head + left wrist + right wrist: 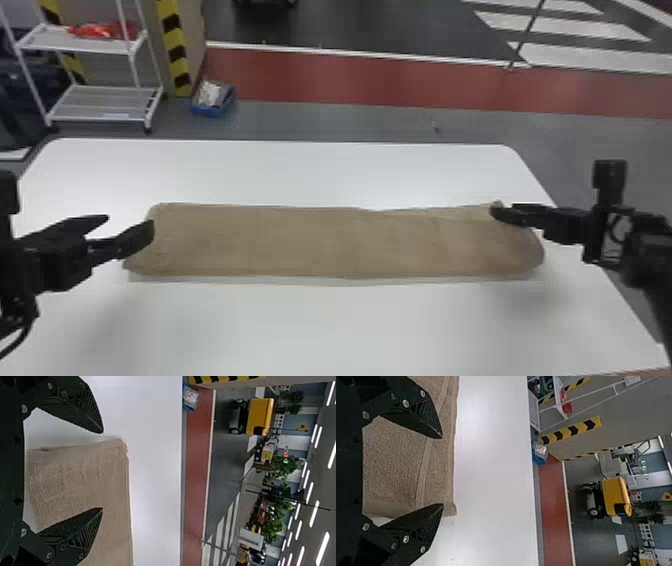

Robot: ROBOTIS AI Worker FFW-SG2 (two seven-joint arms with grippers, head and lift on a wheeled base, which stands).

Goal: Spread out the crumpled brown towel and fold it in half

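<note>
The brown towel (345,242) lies on the white table as a long, fairly flat strip running left to right, its right end slightly bulged. My left gripper (131,225) is open at the towel's left end. In the left wrist view, the left gripper (103,470) has its fingers apart, one over the towel (83,483) and one past its edge. At the right end is my right gripper (497,212), over the towel's far corner. The right wrist view has the right gripper (443,471) open above the towel (395,463), nothing between its fingertips.
The white table (300,325) extends in front of and behind the towel. Beyond it on the floor stand a white rack (107,105) and a blue bin (214,100) at the far left.
</note>
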